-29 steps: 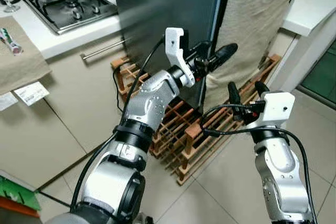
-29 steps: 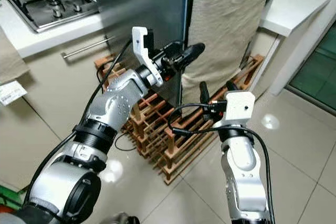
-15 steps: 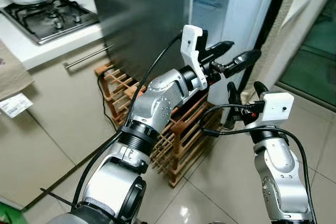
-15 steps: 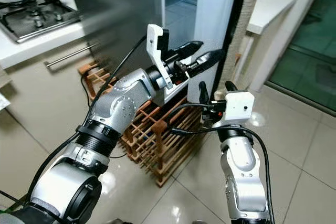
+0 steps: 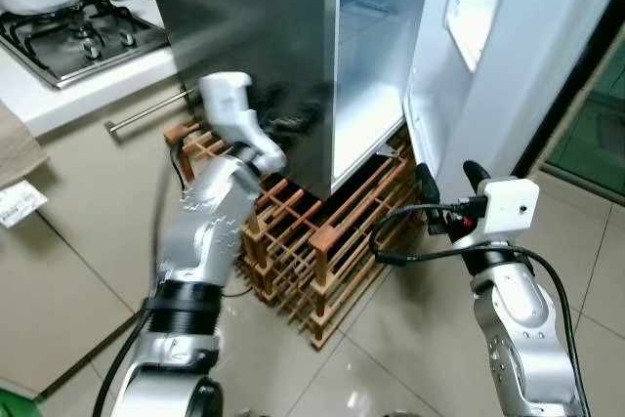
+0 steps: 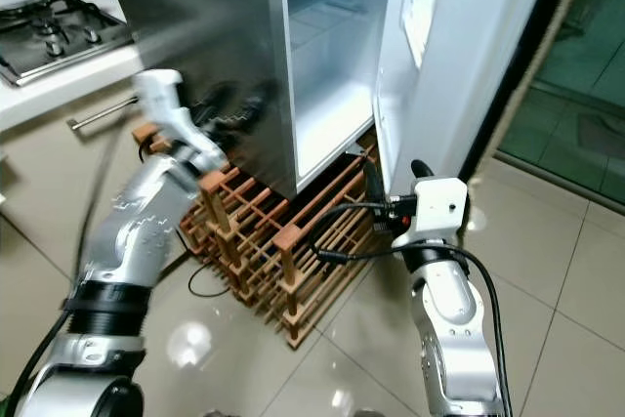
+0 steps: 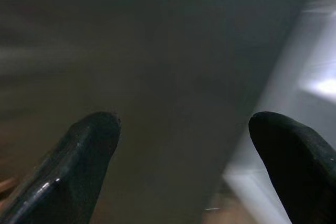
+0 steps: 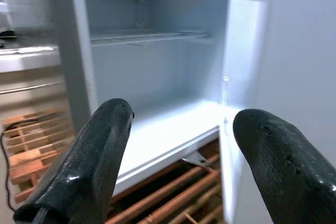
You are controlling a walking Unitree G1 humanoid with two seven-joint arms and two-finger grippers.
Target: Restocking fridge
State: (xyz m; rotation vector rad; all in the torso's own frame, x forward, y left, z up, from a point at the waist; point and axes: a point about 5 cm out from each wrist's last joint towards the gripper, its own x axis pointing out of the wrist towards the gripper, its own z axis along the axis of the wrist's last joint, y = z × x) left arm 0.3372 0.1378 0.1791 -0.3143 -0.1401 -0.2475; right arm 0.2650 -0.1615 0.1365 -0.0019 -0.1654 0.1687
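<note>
The fridge (image 5: 254, 17) has a dark steel side, and its white door (image 5: 508, 56) stands swung wide to the right. White shelves (image 8: 147, 36) and a white floor (image 5: 366, 114) show inside. My left gripper (image 5: 293, 121) is blurred and low against the steel side, left of the opening; in the left wrist view its fingers (image 7: 79, 161) are spread open on nothing. My right gripper (image 5: 447, 181) hovers open below the door's lower corner. Its fingers (image 8: 89, 166) point into the fridge's bottom compartment.
A wooden wine rack (image 5: 312, 236) lies on the tiled floor right under the fridge front, between my arms. A gas hob (image 5: 68, 36) sits on the white counter at the back left, with a drawer handle (image 5: 146, 111) below. Tiled floor (image 5: 410, 339) lies open at the right.
The fridge door has swung from nearly shut to wide open. My left gripper has drawn back from the door edge to the fridge's steel side. The right gripper has kept its place.
</note>
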